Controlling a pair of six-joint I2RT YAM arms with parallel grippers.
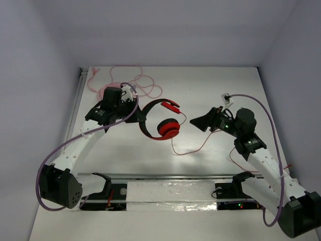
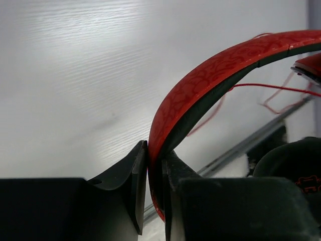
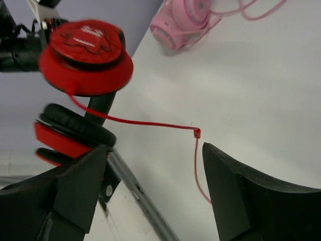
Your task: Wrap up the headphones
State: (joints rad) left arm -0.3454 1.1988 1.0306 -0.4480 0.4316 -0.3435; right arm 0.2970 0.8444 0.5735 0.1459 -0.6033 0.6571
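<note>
Left claw [image 2: 154, 173] is clamped on the headband of the headphones [image 1: 161, 120] mid-bench [image 1: 210, 85]. My right claw [image 3: 153, 155] gapes wide over the cable [image 3: 150, 124] (it trails slack), so I'd pinch it near the cup and wind gently

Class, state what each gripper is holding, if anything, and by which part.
The left gripper grips the headphones by the headband. The right gripper is open and holds nothing.
</note>
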